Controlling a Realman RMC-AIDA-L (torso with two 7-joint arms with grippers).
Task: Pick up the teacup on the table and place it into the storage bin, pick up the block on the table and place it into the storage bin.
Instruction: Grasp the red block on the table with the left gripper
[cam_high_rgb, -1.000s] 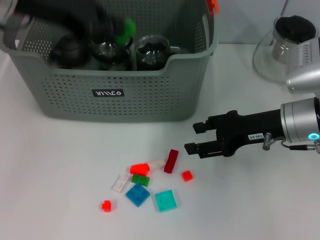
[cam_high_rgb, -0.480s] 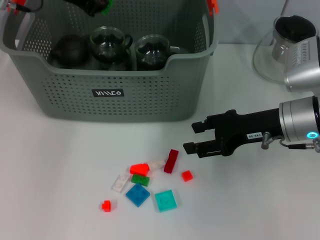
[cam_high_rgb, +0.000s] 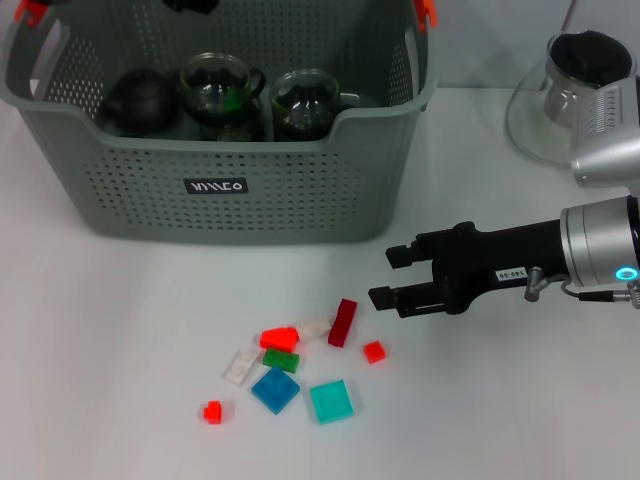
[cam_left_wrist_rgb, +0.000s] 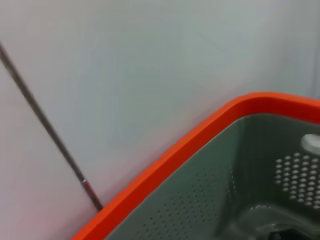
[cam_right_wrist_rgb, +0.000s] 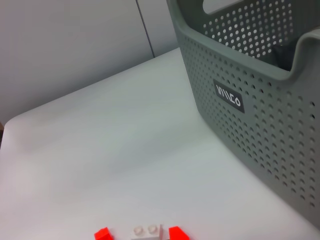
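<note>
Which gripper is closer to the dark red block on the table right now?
Right. The right gripper hovers just beside the dark red block, jaws open. The left gripper is far off, above the storage bin's back edge.

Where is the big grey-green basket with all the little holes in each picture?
Head view: the grey-green perforated plastic storage bin fills the upper left.
Left wrist view: only its orange-edged rim and inner wall show, lower right.
Right wrist view: it stands along the right side.
Shared landmark: the small black label in head and right wrist views.
</note>
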